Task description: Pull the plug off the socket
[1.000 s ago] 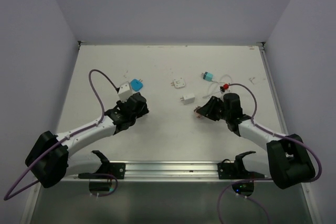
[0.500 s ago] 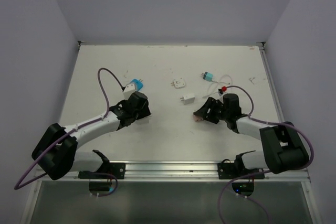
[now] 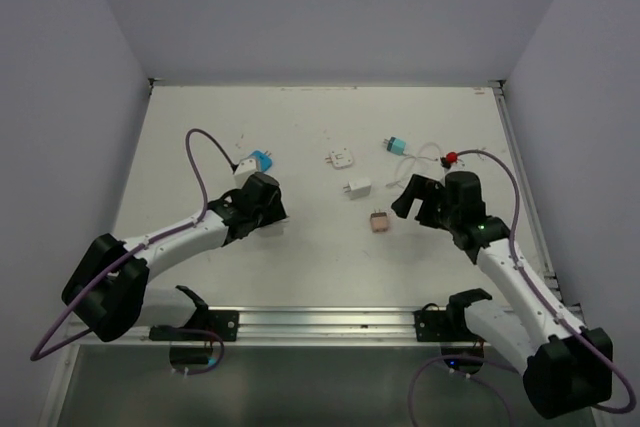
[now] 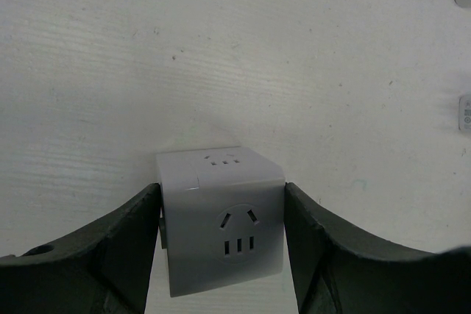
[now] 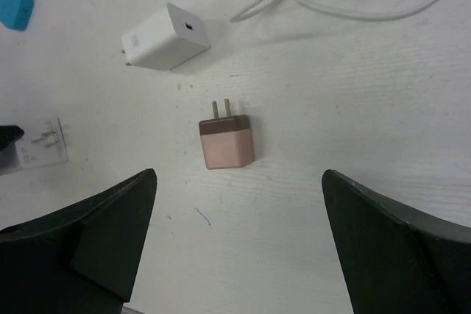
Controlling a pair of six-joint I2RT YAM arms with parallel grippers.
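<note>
The socket (image 4: 218, 251), a white cube with dark slots, is clamped between the fingers (image 4: 132, 248) of my left gripper (image 3: 250, 179) at the table's left. The top view shows it as a small white block (image 3: 243, 169). The plug (image 5: 227, 143), a small pink block with two prongs, lies free on the table (image 3: 378, 221) near the middle. My right gripper (image 5: 237, 182) stands wide open to the right of it with nothing between its fingers. In the top view the right gripper (image 3: 412, 199) is to the right of the plug and apart from it.
A blue plug (image 3: 261, 160) lies well behind the socket, clearly apart from it. A white charger (image 5: 165, 37) and a flat white adapter (image 3: 340, 158) lie beyond the pink plug. A white cable (image 5: 353, 5) with a teal end (image 3: 393, 145) curls at the back right.
My right gripper has opened and let go of the pink plug, then drawn back to the right. The plug now lies on the table. The left gripper still holds the socket.
</note>
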